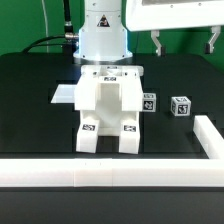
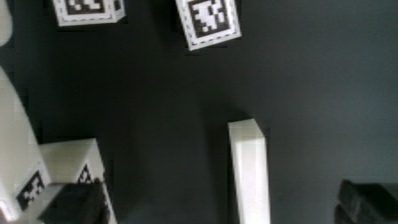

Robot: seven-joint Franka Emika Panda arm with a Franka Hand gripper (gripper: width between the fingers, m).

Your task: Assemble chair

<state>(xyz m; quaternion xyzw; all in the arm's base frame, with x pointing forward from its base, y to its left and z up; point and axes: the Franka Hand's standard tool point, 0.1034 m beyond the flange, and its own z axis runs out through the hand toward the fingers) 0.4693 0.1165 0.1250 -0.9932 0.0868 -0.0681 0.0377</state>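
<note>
Exterior view — chair [image 1: 108, 112], well apart from gripper [image 1: 184, 50]

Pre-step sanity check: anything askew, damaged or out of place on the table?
Nothing stands out. The partly built chair lies on its side, and two small tagged parts sit loose on the exterior view's right of it. The hand hangs open above them, empty.

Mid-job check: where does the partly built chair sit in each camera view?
Exterior view: the chair lies mid-table, inside the border rail.
Wrist view: probably only a white tagged sliver of it, at the frame's edge.
Shared landmark: the border rail's free end, the white bar in the wrist view.
</note>
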